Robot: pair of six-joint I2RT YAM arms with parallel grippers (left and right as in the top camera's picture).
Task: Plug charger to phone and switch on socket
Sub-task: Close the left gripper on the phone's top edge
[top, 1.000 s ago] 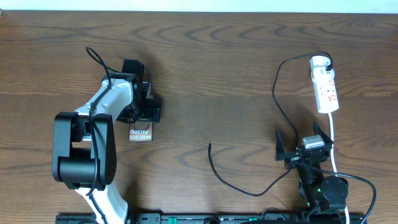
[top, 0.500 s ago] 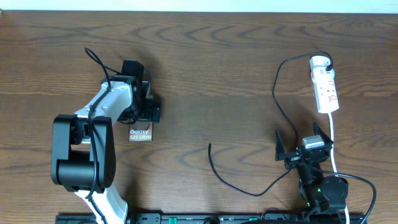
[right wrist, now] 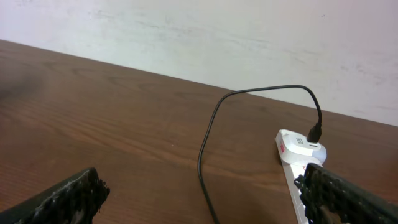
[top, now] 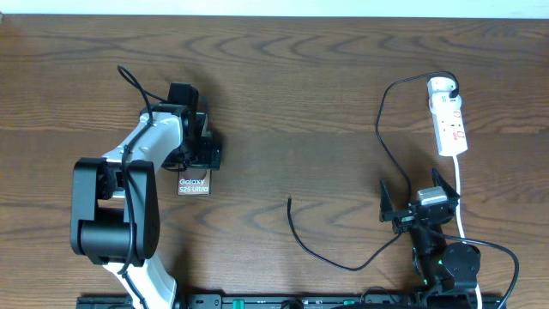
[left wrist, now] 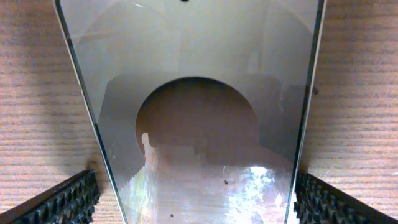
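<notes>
The phone lies flat at the left, its "Galaxy S25 Ultra" lettering facing up. My left gripper is low over the phone's far end. In the left wrist view the glossy phone fills the space between the open fingers, which flank its two long edges closely. The charger cable runs from the socket in a long loop to its free tip at mid-table. My right gripper is open and empty, below the socket. The right wrist view shows the cable and the socket.
The socket's white cord runs down past my right gripper to the front edge. The cable's loop lies on the wood between my right arm and the tip. A pale wall stands behind the table.
My left gripper has stayed still over the phone's far end. The right arm, cable and socket have not moved.
</notes>
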